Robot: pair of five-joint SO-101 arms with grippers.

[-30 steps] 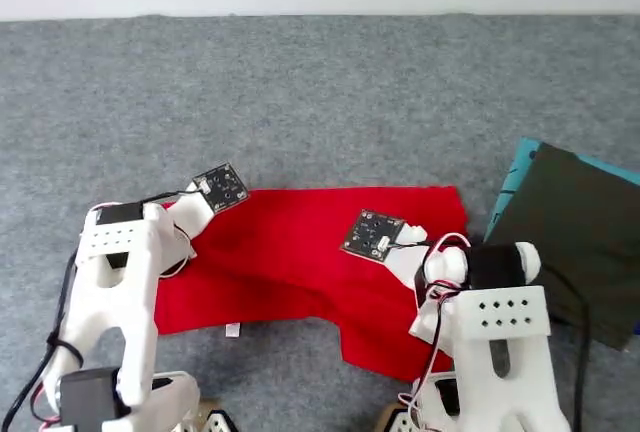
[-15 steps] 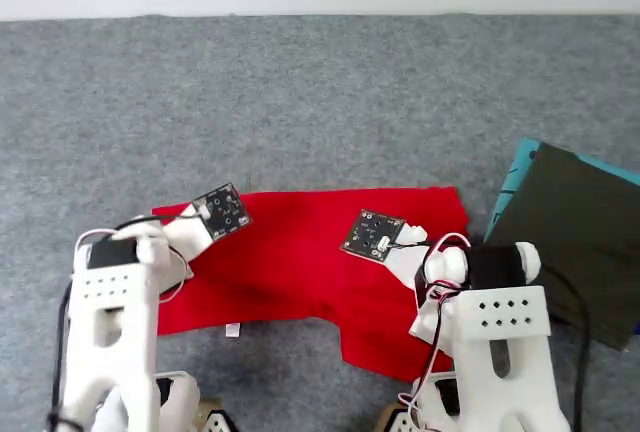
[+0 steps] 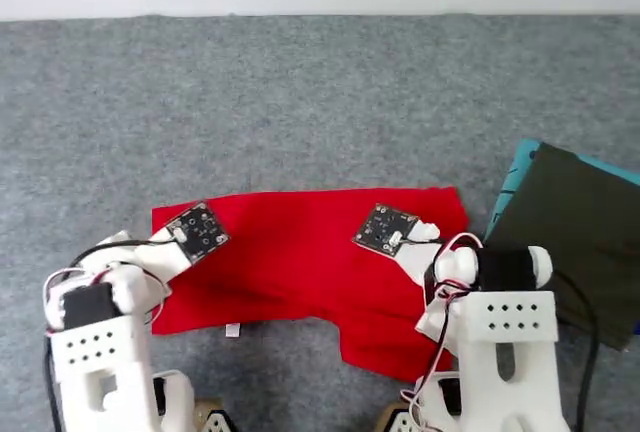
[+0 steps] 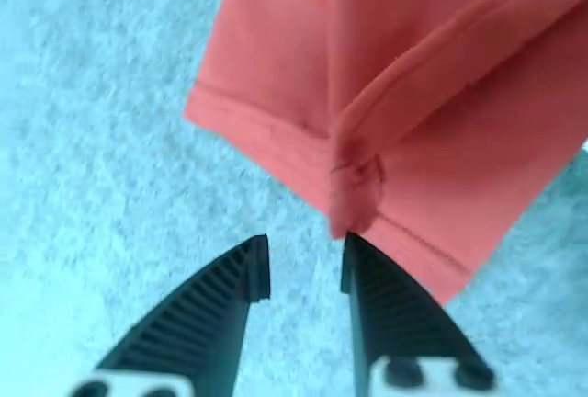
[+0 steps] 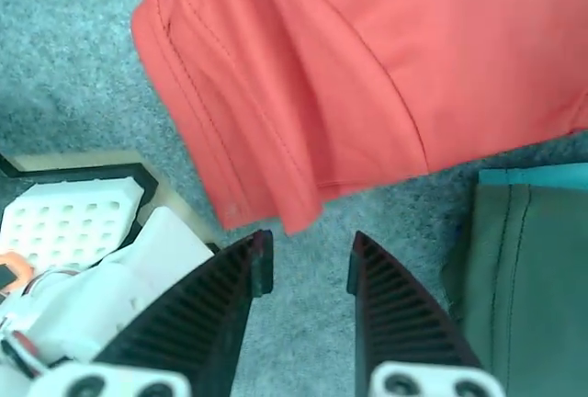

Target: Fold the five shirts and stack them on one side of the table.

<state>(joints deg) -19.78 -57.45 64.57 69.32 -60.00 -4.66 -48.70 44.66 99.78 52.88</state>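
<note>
My left jaws stand released, with a clear gap between the tips and nothing in them. They hang over the grey bench (image 4: 92, 140), just short of a hemmed corner of the red shirt (image 4: 413, 94). One tip is nearly at the seam, though I cannot tell whether it touches. My right jaws are released too and hold nothing. They sit over the grey surface just off another edge of the red shirt. Close by them a dark green shirt (image 5: 524, 268) lies on a teal shirt (image 5: 542, 176).

In the high view, taking the far edge as 12 o'clock, the left arm (image 3: 100, 322) sits at 7 o'clock and the right arm (image 3: 495, 322) at 5 o'clock. The red shirt lies spread flat between them, at about 6 o'clock, with a small white tag (image 3: 232, 330) at its near hem. The dark green shirt rests at 3 o'clock on top of the teal one, near the red shirt, with a narrow strip of grey between them.
</note>
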